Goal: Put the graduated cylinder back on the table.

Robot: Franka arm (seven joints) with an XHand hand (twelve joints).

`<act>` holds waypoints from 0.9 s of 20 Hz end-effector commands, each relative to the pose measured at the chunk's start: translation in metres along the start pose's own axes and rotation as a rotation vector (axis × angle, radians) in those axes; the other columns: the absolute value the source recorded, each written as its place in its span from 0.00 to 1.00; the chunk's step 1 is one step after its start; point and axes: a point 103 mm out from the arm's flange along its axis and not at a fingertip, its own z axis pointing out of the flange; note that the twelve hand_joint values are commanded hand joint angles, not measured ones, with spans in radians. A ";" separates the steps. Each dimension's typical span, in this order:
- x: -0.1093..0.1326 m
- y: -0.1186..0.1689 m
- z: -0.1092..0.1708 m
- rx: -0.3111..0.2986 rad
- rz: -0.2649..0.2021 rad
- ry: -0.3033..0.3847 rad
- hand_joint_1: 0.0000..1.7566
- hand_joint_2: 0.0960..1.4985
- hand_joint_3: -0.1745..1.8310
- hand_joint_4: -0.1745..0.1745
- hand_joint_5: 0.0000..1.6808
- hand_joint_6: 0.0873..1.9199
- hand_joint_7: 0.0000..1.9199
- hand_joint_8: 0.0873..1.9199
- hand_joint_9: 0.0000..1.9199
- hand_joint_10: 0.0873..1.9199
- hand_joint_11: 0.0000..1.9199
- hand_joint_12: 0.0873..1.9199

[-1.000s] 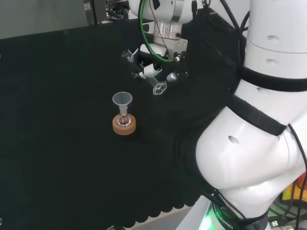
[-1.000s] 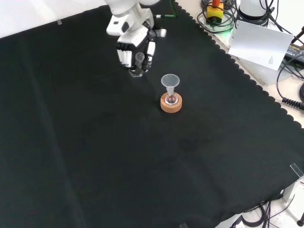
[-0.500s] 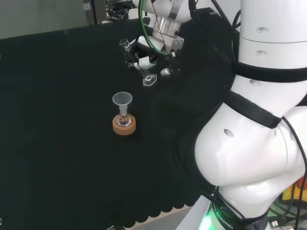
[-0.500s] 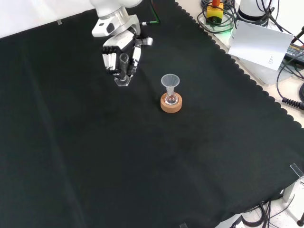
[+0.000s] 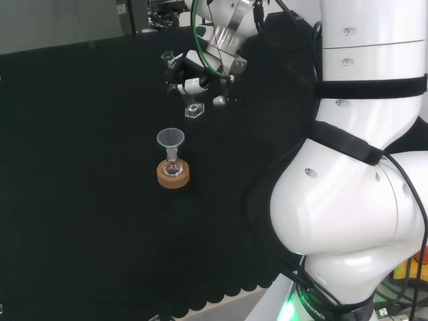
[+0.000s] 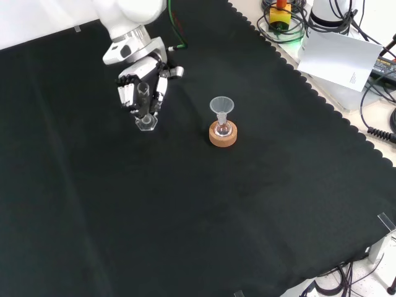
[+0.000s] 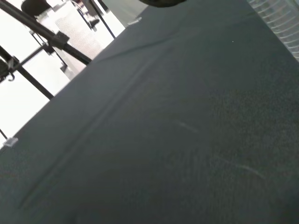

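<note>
The hand (image 6: 141, 93) hung over the black cloth (image 6: 185, 210) of the bench, its fingers (image 6: 127, 94) curled round a clear graduated cylinder (image 6: 145, 110) and pinching its tube. The cylinder stood roughly upright in the front view, its hexagonal foot (image 6: 146, 124) poking out below the fingertips, well above the cloth. In the head view the cylinder (image 5: 184, 83) looked tilted, spout toward the far side of the bench and foot (image 5: 194, 110) lowest. To the right of the fingers in the front view, apart from them, a small flask (image 6: 223, 129) sat in a cork ring (image 6: 223, 137) with a clear funnel (image 6: 221, 106) in its neck. The cloth had a scalloped edge (image 6: 322, 102); beyond it lay cables (image 6: 377, 117) and a white sheet of paper (image 6: 337, 54). The wrist view looked across wrinkled cloth (image 7: 163, 140) toward dark stand legs (image 7: 51, 42) in a bright room.
</note>
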 end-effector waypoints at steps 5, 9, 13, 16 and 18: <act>-0.012 0.026 0.018 -0.055 -0.024 0.126 0.72 0.72 0.09 0.00 0.58 0.50 0.52 0.50 0.73 0.00 0.63 0.36; -0.014 0.029 0.022 -0.054 -0.026 0.154 0.72 0.73 0.09 0.00 0.58 0.50 0.52 0.50 0.73 0.00 0.63 0.36; -0.015 0.031 0.024 -0.067 -0.030 0.166 0.72 0.73 0.09 0.00 0.58 0.50 0.52 0.50 0.72 0.00 0.63 0.36; -0.017 0.032 0.025 -0.073 -0.023 0.178 0.72 0.73 0.09 0.00 0.58 0.50 0.52 0.50 0.72 0.00 0.63 0.37; -0.019 0.032 0.027 -0.074 -0.019 0.178 0.72 0.73 0.09 0.00 0.58 0.50 0.52 0.50 0.72 0.00 0.63 0.37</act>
